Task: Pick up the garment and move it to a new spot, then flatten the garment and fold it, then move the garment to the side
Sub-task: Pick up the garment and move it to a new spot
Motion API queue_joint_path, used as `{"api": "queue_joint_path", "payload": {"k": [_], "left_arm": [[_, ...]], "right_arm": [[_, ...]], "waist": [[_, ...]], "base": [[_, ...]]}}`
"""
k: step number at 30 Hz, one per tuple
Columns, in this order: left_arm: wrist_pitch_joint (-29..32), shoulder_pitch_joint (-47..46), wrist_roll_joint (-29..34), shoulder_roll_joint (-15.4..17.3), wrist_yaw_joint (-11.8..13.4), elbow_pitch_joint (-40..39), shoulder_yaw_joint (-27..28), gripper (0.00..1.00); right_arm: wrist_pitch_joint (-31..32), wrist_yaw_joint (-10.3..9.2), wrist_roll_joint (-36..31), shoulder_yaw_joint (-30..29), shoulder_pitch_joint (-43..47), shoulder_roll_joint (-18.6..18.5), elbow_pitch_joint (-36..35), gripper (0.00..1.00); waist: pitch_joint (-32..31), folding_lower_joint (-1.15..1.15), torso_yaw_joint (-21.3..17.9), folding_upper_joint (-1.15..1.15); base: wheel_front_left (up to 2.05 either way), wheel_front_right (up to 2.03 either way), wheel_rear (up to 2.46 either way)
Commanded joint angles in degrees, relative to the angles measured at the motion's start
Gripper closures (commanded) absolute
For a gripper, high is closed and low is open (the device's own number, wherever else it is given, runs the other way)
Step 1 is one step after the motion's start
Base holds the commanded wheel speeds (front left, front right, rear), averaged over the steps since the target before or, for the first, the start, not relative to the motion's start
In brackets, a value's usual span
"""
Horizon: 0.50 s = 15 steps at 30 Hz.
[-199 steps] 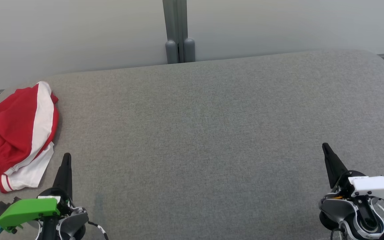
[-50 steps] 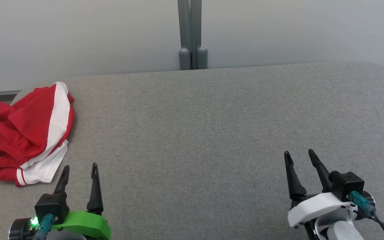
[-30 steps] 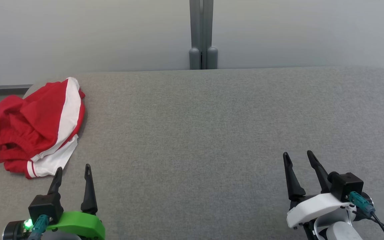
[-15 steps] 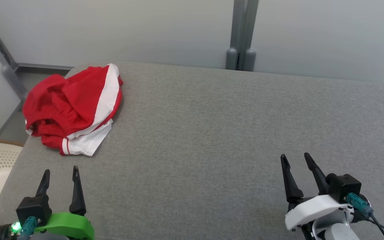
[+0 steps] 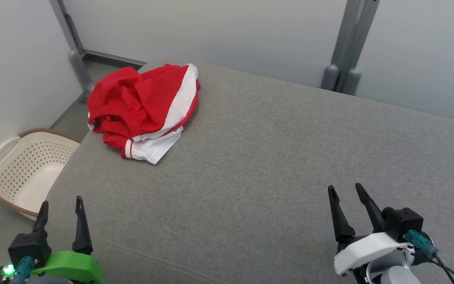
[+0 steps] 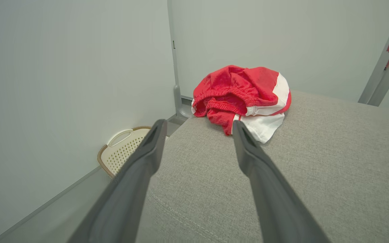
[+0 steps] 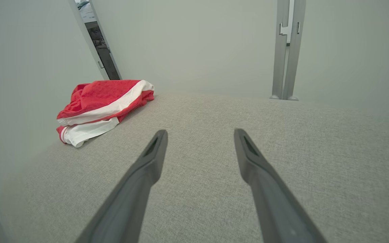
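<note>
Here's your picture: the garment (image 5: 144,110), red with a white stripe (image 5: 179,98), is bunched in a heap at the far left corner of the grey cushion (image 5: 270,157). Its left side lies right at the cushion's edge, above the pale basket (image 5: 34,132) on the floor.

The left gripper (image 5: 62,201) sits low at the near left corner with its fingers spread and nothing between them. The right gripper (image 5: 345,187) is the same, wide apart and empty, over on the near right.

This is what the reach turns on. The heap lies straight up the cushion from your left jaws. In the left wrist view it sits dead ahead, a touch to the right of the gap between the fingers. From the right wrist it's far off to the left, well apart, so the left arm is clearly the nearer one.

The heap looks longest along that white stripe, running from the near white hem away toward the far corner. It's crumpled, so take that as a rough read. The elastic waistband faces the left side, and the near hem looks like your closest bite.
</note>
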Motion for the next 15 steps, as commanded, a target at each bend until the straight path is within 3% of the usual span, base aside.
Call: {"api": "queue_joint_path", "payload": {"k": [1,15], "left_arm": [[-0.22,1.12,-0.54,0.46,0.24,-0.12,0.26,0.00],[-1.79,1.86,-1.76,0.63,1.43,-0.02,1.41,0.00]], "right_arm": [[-0.19,0.03,0.32,0.14,-0.24,-0.22,0.20,0.00],[-0.18,0.03,-0.13,1.95,-2.77,-0.23,1.47,0.00]], "waist": [[0.53,0.00,2.95,0.00],[2.54,0.00,4.83,0.00]], "base": [[0.00,0.00,0.00],[0.00,0.00,0.00]]}}
